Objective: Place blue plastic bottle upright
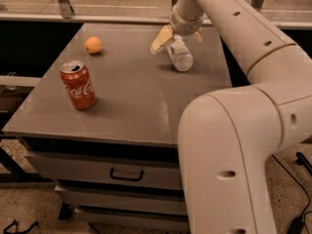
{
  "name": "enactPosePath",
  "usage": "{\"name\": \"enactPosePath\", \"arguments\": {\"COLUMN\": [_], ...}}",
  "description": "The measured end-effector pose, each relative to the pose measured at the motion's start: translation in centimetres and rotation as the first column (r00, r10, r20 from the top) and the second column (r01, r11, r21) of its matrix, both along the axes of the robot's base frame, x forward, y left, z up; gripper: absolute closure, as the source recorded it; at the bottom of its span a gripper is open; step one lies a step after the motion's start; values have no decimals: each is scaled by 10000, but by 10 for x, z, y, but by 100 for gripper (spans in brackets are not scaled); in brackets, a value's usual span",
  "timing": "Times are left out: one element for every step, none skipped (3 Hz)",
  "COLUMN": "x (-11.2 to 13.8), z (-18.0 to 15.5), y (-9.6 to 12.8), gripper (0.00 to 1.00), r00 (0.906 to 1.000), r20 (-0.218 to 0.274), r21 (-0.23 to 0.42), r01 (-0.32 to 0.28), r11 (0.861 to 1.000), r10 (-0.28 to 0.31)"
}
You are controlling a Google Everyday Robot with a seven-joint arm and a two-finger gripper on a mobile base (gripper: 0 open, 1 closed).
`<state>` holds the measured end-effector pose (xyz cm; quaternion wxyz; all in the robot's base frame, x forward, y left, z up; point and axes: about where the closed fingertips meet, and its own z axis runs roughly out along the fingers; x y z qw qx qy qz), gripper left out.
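Observation:
The blue plastic bottle [180,55] is a clear bluish bottle lying on its side on the grey table top [131,96], at the back right, its base toward me. My gripper [177,37] hangs over the bottle's far end. One tan finger [161,38] stands out to the left of the bottle and the other shows at its right, so the bottle's neck lies between them. The cap is hidden behind the gripper.
A red Coca-Cola can [78,85] stands upright at the front left. A small orange fruit [93,45] sits at the back left. My arm's large white body [243,145] fills the right foreground. Drawers [122,172] sit below the table top.

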<state>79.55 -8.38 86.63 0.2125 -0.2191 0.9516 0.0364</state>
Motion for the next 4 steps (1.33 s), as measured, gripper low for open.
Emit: {"name": "enactPosePath", "arguments": {"x": [8, 11, 9, 3], "z": [-13, -20, -27, -28], "y": [0, 3, 10, 28], "gripper": [0, 18, 41, 64], "r00": [9992, 9977, 9945, 9810], "r20": [-391, -673, -918, -1107], "r21": [182, 558, 601, 280], "r01": [128, 22, -442, -1571], "r11": [9998, 9984, 9972, 9872], "r10": [-121, 15, 497, 1592]}}
